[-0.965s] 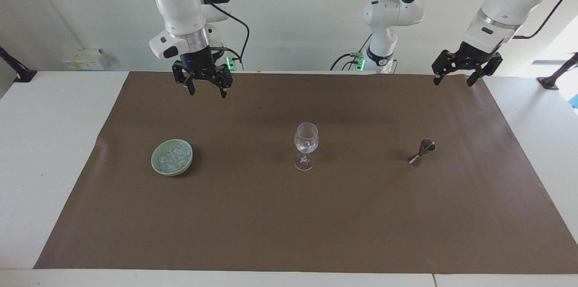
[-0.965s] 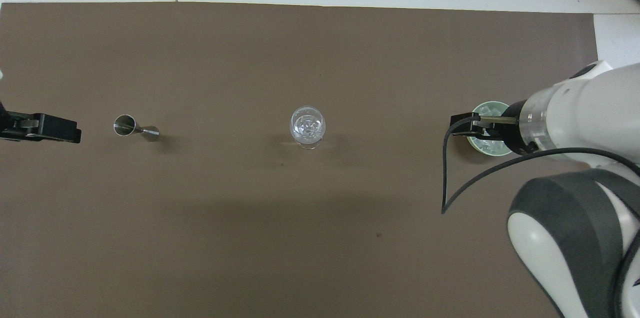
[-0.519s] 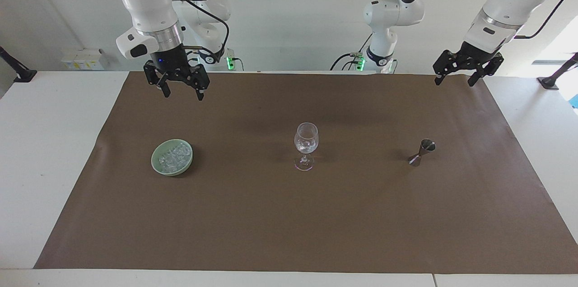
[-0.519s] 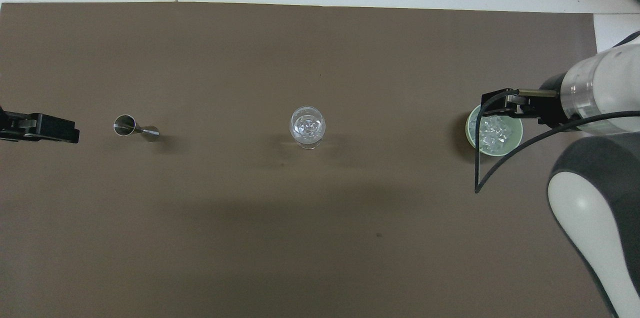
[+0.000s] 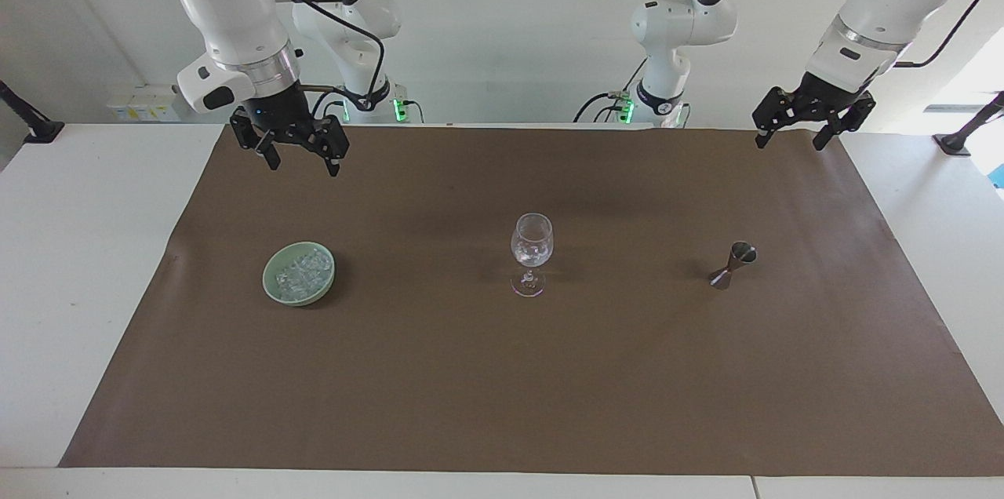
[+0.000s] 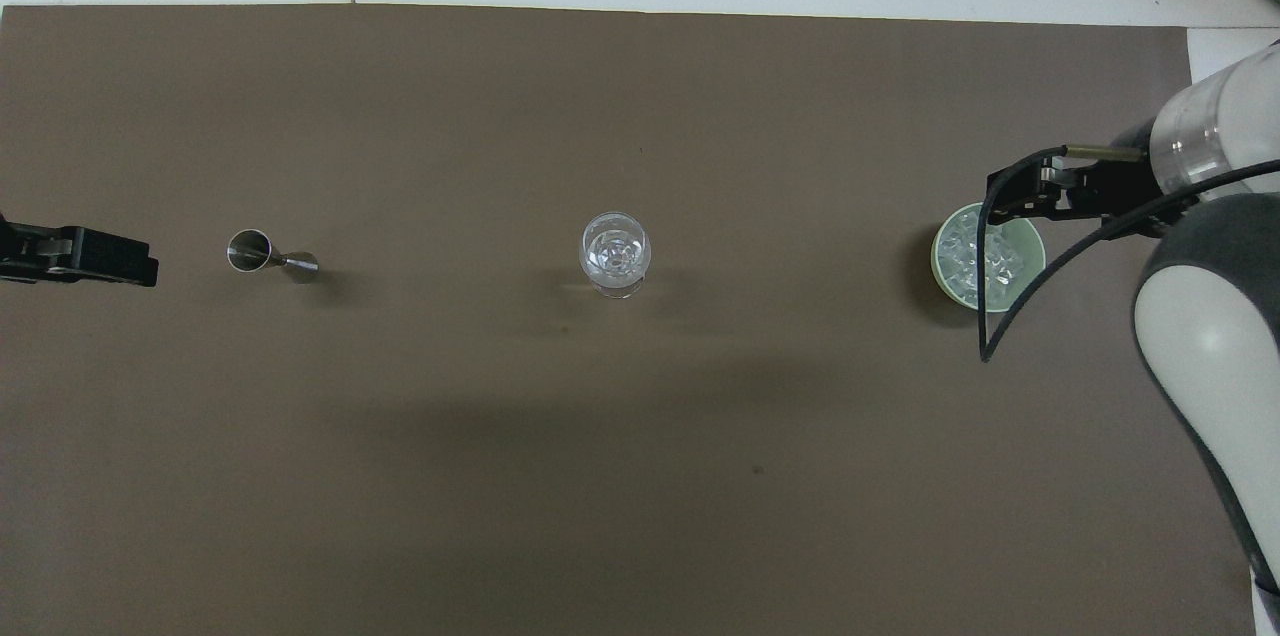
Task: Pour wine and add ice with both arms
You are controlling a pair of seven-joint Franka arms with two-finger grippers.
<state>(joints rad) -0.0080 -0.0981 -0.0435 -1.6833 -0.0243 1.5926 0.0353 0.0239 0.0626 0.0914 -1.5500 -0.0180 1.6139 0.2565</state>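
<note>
Two white robot arms hang raised over the robots' edge of a table covered by a brown mat (image 5: 502,373). The right gripper (image 5: 300,156) is up in the air over the mat's edge at the right arm's end, pointing down, its two black fingers spread wide with nothing between them. The left gripper (image 5: 792,135) hangs over the mat's corner at the left arm's end, fingers also spread wide and empty; in the overhead view only its black tip (image 6: 80,256) shows.

Farther out, three things stand in a row across the middle of the mat, well apart from one another. At the right arm's end sits a pale green bowl (image 5: 271,287) holding a heap of clear ice (image 5: 302,271); it lies on the mat well below the right gripper and farther from the robots. From overhead, the gripper's tip and a black cable cross the bowl's rim (image 6: 940,261), but the facing view shows a clear gap. In the centre an upright glass (image 5: 532,252) holds a few ice cubes. At the left arm's end stands a metal jigger (image 5: 734,264). Nothing stands between either gripper and the row
</note>
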